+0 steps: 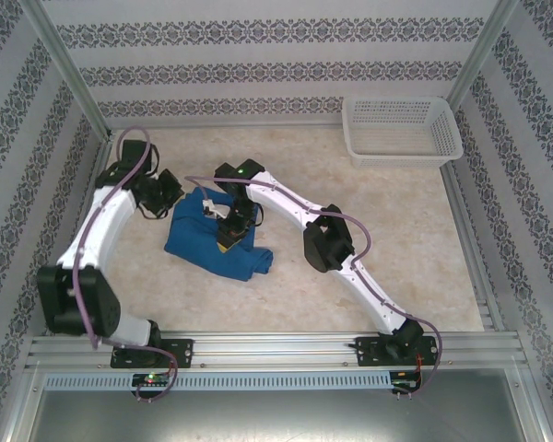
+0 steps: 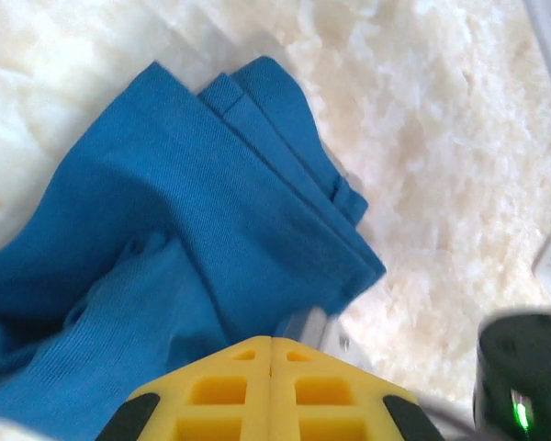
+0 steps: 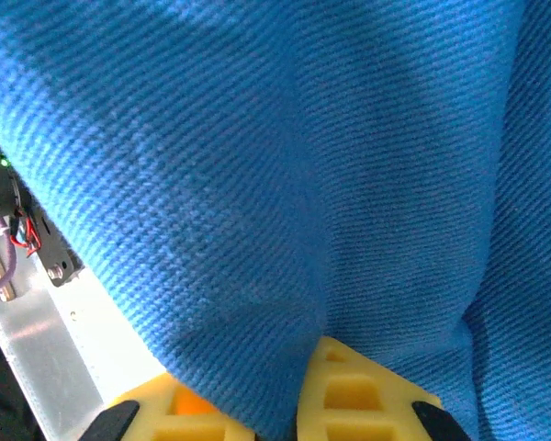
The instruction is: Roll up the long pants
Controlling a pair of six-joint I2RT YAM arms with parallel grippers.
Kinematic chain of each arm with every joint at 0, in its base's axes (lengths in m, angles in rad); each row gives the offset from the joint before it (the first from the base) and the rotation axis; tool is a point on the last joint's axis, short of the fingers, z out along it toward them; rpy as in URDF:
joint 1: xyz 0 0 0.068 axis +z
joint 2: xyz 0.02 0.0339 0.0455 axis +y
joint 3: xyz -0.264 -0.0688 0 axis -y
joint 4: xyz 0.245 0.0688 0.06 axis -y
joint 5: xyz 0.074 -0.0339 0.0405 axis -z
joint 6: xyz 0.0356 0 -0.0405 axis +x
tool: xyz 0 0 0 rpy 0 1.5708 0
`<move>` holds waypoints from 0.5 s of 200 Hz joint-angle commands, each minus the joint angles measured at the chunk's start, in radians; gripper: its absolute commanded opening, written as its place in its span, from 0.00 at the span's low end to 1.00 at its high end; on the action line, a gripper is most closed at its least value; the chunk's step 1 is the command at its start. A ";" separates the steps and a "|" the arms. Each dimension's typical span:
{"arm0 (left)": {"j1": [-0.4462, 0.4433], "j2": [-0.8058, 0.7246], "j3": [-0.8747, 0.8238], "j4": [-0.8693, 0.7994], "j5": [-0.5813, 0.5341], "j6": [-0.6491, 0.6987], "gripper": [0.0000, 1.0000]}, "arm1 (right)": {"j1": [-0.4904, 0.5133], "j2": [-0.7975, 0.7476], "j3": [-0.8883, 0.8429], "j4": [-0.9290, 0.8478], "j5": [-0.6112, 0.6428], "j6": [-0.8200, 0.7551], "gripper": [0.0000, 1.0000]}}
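Observation:
The long pants (image 1: 205, 241) lie as a bunched royal-blue heap left of the table's middle, with a folded lobe at the near right. My right gripper (image 1: 231, 231) is down on top of the heap. In the right wrist view a fold of the pants (image 3: 257, 184) runs between the yellow fingers (image 3: 358, 390), and the right gripper (image 3: 298, 390) is shut on it. My left gripper (image 1: 172, 204) is raised near the heap's far-left edge. In the left wrist view the left gripper (image 2: 272, 344) has its yellow fingers pressed together with nothing between them, well above the table.
A white mesh basket (image 1: 402, 129) stands at the far right corner. Patterned walls and metal posts close the table on three sides. The right arm's white links (image 1: 300, 207) cross the middle, and its dark joint with a green light (image 2: 523, 381) shows beside my left fingers.

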 commanded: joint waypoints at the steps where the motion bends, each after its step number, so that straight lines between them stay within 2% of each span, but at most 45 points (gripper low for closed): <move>1: 0.006 -0.086 -0.120 -0.086 -0.001 0.008 0.00 | -0.015 0.071 0.002 0.073 0.034 0.024 0.00; 36: -0.004 -0.135 -0.256 -0.047 0.058 -0.040 0.00 | -0.025 0.082 0.005 0.086 0.009 0.037 0.00; 70: -0.013 -0.081 -0.326 0.026 0.058 -0.059 0.00 | -0.029 0.081 0.005 0.083 0.001 0.039 0.00; 100: -0.014 0.008 -0.319 0.091 0.027 -0.073 0.00 | -0.029 0.073 -0.001 0.084 -0.006 0.043 0.00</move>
